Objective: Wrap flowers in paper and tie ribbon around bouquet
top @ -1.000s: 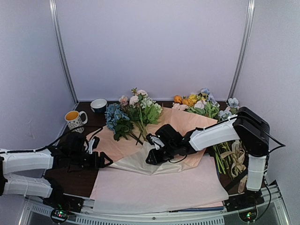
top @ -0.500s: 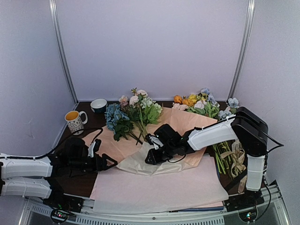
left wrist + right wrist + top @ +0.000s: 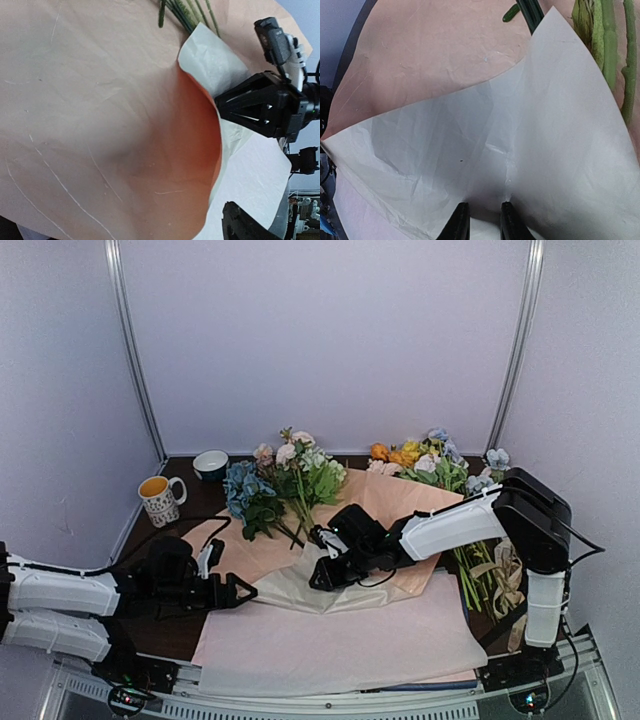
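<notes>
Wrapping paper [image 3: 258,552], one large thin peach-tan sheet, softly creased: spread mid-scene on the dark brown surface [image 3: 170,625], near corner lifted and folded back, showing a pale grey-white underside. Fills most of both wrist views.

Far left: white speckled mug [image 3: 160,496] with a yellow-orange inside, upright, well apart from the sheet. Behind it and to its right, small dark blue bowl [image 3: 211,463], white inside.

Near left: black left end effector [image 3: 240,591], low at the sheet's near-left edge. Fingers spread wide apart, gripping nothing; cannot tell whether touching the sheet.

Centre: long-stemmed artificial flowers [image 3: 290,478] with dusty blue, white and pale pink heads and green leaves, lying on the far part of the sheet, heads past its far edge. Green stem ends [image 3: 186,11] pointing toward the folded corner.

Near centre: flat pale pink sheets [image 3: 340,645], far edge tucked under the peach one.

Right of centre: right end effector [image 3: 325,578], fingers partly open, at the folded-back corner, not clamped on it.

Far right: larger loose bunch [image 3: 420,458] of orange, yellow and blue blooms, beside the sheet's far-right corner.
</notes>
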